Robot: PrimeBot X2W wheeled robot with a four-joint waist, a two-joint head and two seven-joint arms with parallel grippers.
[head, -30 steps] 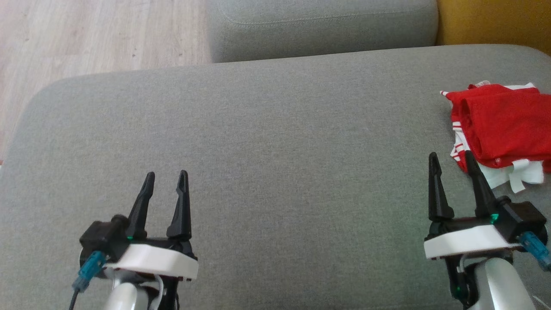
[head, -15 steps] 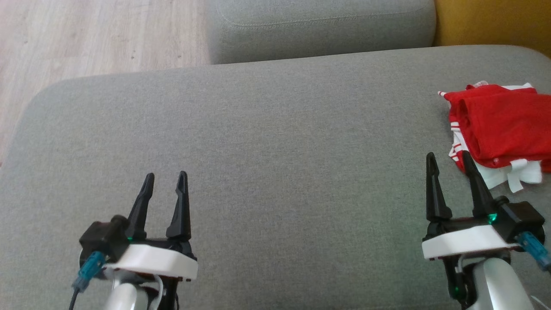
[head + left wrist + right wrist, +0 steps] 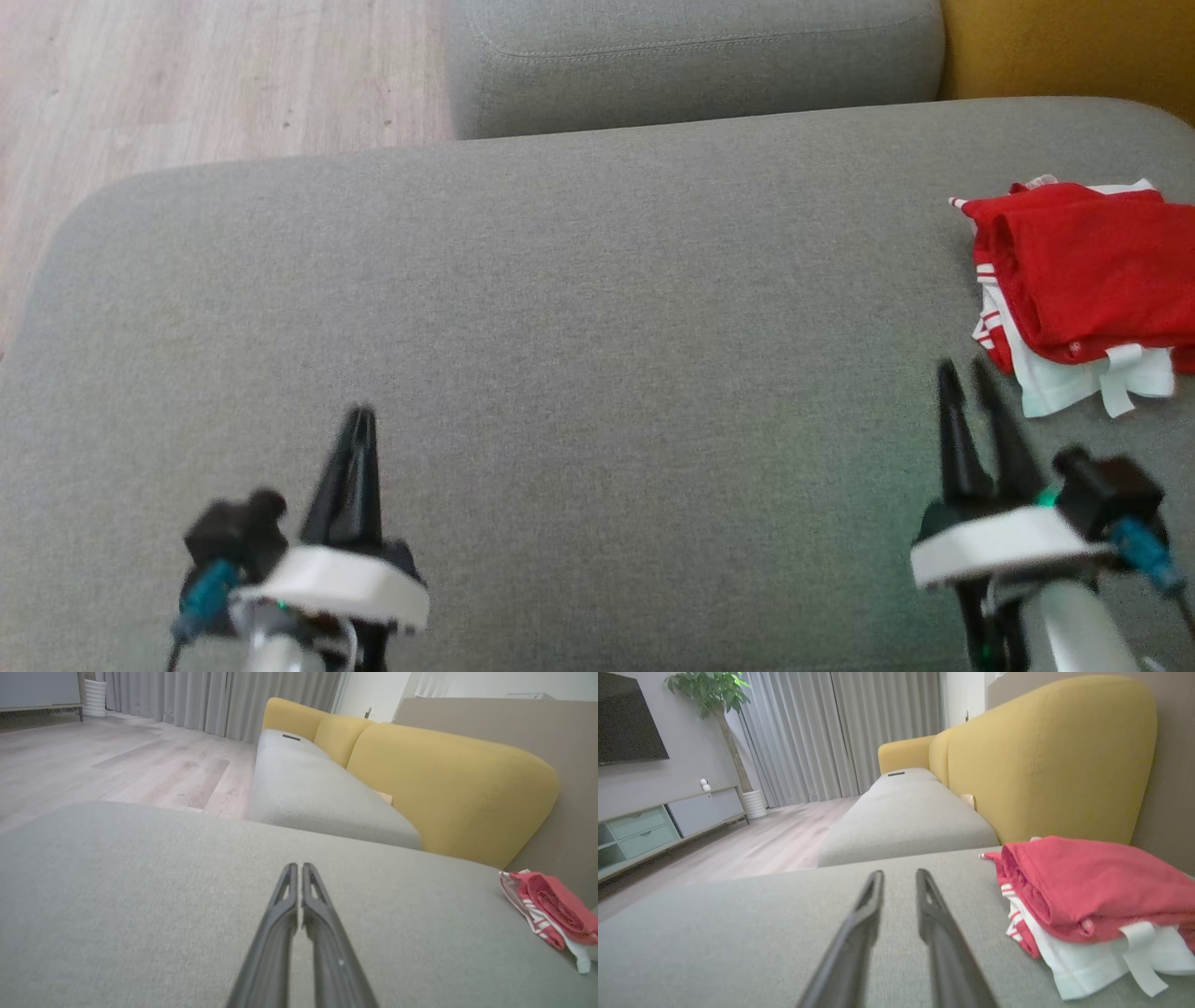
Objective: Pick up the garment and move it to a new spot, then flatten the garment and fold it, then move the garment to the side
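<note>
Looks done: garment [image 3: 1083, 280] sits folded at the sofa seat's [image 3: 597, 308] right edge, so left gripper [image 3: 359, 415] is pinched shut, right gripper [image 3: 963, 369] about half open, both empty.

The left gripper [image 3: 359, 415] now has its fingers drawn almost together where they stood apart before, and it sits nearer. The right gripper [image 3: 963, 369] narrows too, a gap remaining, and draws back from the garment [image 3: 1083, 271].
</note>
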